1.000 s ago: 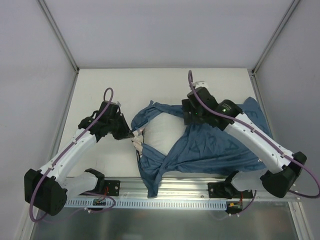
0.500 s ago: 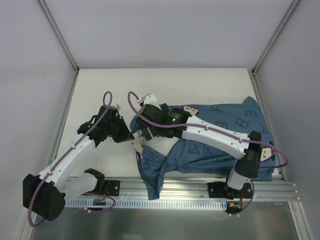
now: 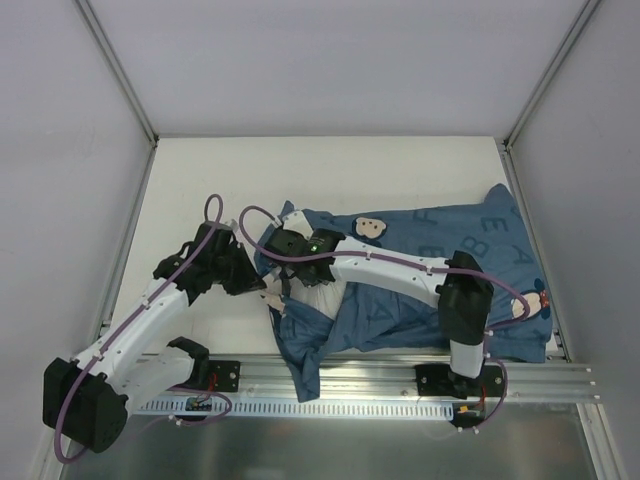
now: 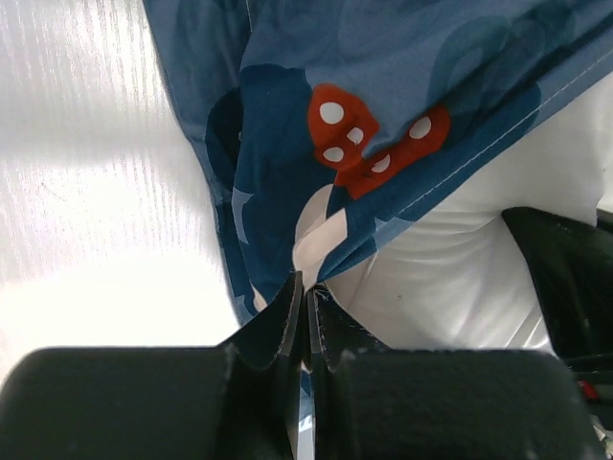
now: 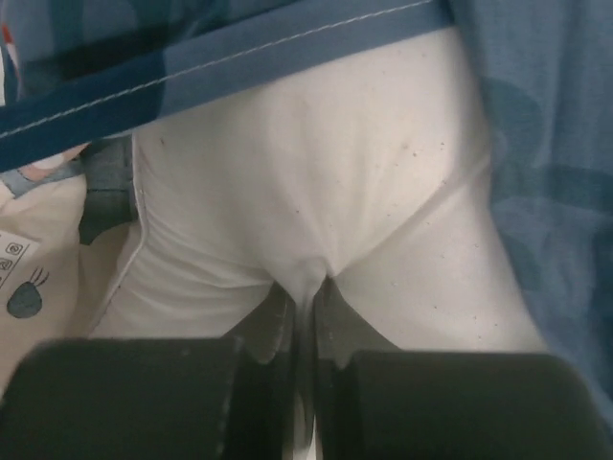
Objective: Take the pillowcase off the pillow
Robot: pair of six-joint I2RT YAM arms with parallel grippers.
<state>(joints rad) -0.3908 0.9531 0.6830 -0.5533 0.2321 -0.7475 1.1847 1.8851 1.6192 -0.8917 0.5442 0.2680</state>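
Observation:
The blue pillowcase (image 3: 430, 270) lies spread across the right half of the table, its open end facing left. The white pillow (image 3: 318, 298) shows in that opening. My left gripper (image 3: 262, 284) is shut on the pillowcase hem (image 4: 287, 240) at the mouth's left edge; the left wrist view shows the left gripper (image 4: 306, 289) pinching blue fabric beside the pillow (image 4: 460, 268). My right arm reaches left across the pillowcase. Its gripper (image 3: 291, 283) sits in the opening. In the right wrist view that gripper (image 5: 305, 292) is shut on a pinched fold of the pillow (image 5: 335, 163), with the pillowcase (image 5: 551, 192) around it.
The white table (image 3: 200, 180) is bounded by grey enclosure walls at left, right and back. An aluminium rail (image 3: 350, 375) runs along the near edge, and a corner of the pillowcase hangs over it. The two grippers sit a few centimetres apart.
My right arm swung left across the pillowcase into its opening, and its gripper closed on the pillow. The pillowcase now lies flatter to the right. The left gripper stayed shut on the hem.

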